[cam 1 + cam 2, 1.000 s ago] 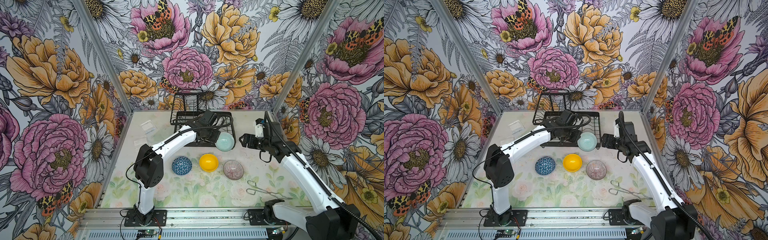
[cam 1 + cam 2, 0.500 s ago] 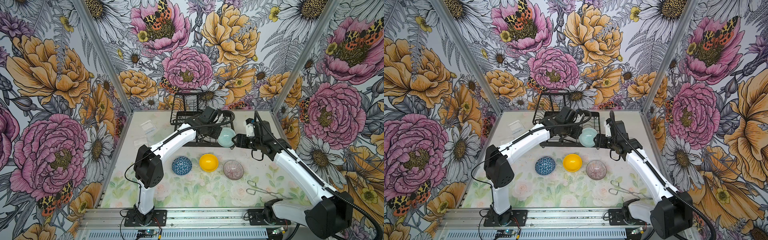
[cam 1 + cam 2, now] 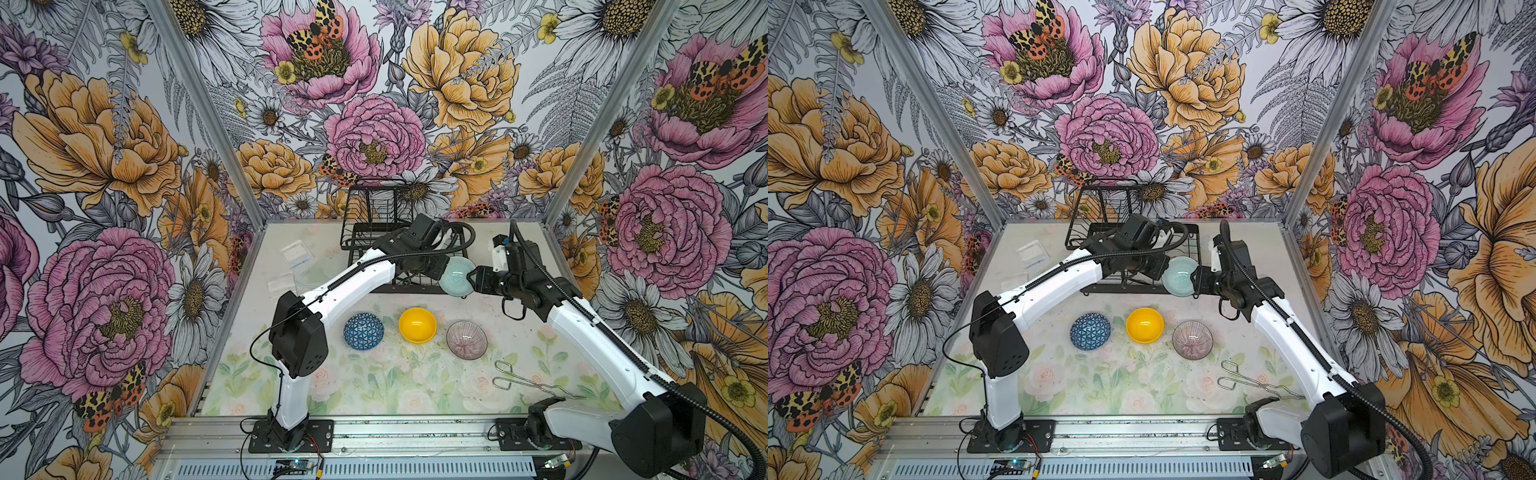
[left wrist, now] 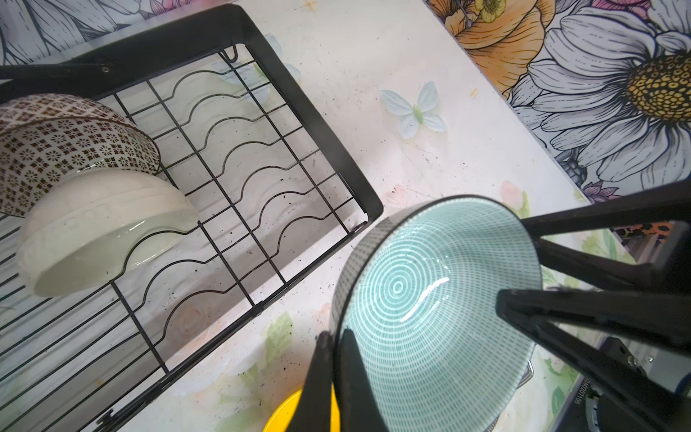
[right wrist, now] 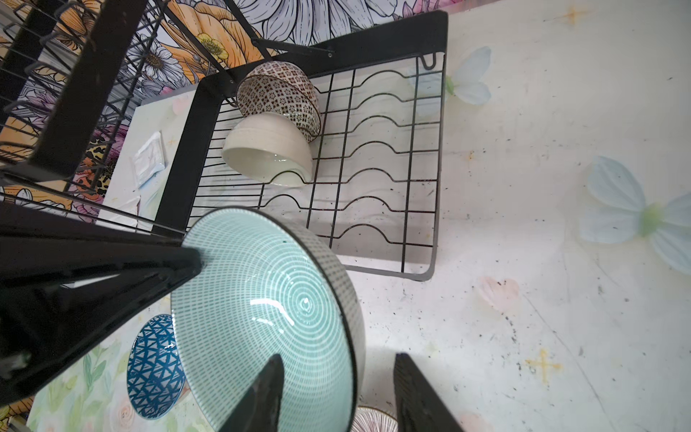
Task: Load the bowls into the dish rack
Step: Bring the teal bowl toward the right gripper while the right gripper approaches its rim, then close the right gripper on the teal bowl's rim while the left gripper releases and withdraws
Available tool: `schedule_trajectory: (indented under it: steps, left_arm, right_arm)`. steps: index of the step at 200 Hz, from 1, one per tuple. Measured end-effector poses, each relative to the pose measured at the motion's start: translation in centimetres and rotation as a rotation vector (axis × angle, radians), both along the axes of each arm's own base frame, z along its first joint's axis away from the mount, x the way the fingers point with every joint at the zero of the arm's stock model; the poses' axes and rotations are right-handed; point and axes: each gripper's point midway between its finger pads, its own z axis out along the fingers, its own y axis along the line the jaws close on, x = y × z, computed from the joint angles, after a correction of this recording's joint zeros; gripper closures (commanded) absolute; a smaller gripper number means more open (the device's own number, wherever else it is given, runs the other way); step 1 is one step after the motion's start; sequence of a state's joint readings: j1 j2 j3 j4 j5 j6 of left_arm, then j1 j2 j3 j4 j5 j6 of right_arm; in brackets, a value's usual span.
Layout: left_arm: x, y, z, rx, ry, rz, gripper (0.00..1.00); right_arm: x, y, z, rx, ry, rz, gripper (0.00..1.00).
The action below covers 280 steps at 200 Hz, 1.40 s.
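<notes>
Big painted flowers covered the walls, and a pale table [image 3: 374, 386] with faint flowers on it lay below. At the back of the table stood the black dish rack [image 5: 374, 41]. Two bowls were in it, tipped up on their edges and touching each other: the mosaic bowl [image 5: 278, 97] and the cream bowl [image 5: 267, 157].

The teal bowl [image 3: 456, 277] hung in the air between the two arms, just off the front corner of the rack. It was tipped on its side, with its open face up toward the top views.

The left gripper [image 4: 334, 336] was pinched tight on one side of the teal bowl's rim. One of its fingers [image 4: 318, 385] pressed the outside and the other pressed the inside.

The right gripper [image 5: 338, 357] sat at the other side of the rim, about half open. One of its fingers [image 5: 258, 396] was inside the bowl. The other was outside, with a clear gap between it and the bowl wall, so it had no hold.

Near the front of the table, the blue bowl [image 3: 363, 331], the yellow bowl [image 3: 417, 325] and the mauve bowl [image 3: 466, 339] sat in a row. The metal tongs [image 3: 528, 380] lay near the right arm's base.
</notes>
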<state>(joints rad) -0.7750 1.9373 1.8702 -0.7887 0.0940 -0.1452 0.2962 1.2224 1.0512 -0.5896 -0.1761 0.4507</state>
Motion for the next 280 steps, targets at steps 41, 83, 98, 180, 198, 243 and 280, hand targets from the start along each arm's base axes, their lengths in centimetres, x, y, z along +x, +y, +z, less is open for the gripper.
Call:
schedule_trajectory:
  steps: [41,83,98,180,198,243,280]
  left_arm:
    - [0.0,0.0,0.0,-0.001,0.001,-0.001,1.00]
    - [0.0,0.0,0.0,-0.001,0.001,-0.001,1.00]
    - [0.0,0.0,0.0,-0.001,0.001,-0.002,1.00]
    - [-0.6,-0.5,0.6,-0.010,-0.013,-0.018,1.00]
    - [-0.6,-0.5,0.7,-0.009,-0.017,-0.020,0.86]
    - [-0.7,0.0,3.0,-0.030,-0.070,-0.024,0.39]
    - [-1.1,0.4,5.5,-0.060,-0.118,-0.022,0.27]
  right_arm:
    - [0.2,0.0,-0.6,-0.008,0.015,-0.006,0.68]
    - [0.4,-0.1,-1.0,-0.016,0.026,-0.010,0.81]
    - [0.4,-0.1,-1.0,-0.016,0.024,-0.010,0.86]
    - [0.6,-0.9,-1.6,-0.047,0.039,-0.053,1.00]
    - [0.6,-0.9,-1.6,-0.047,0.039,-0.052,1.00]
    - [0.4,-0.5,-1.7,-0.052,0.038,-0.023,1.00]
    - [0.4,-0.5,-1.6,-0.062,0.031,-0.012,1.00]
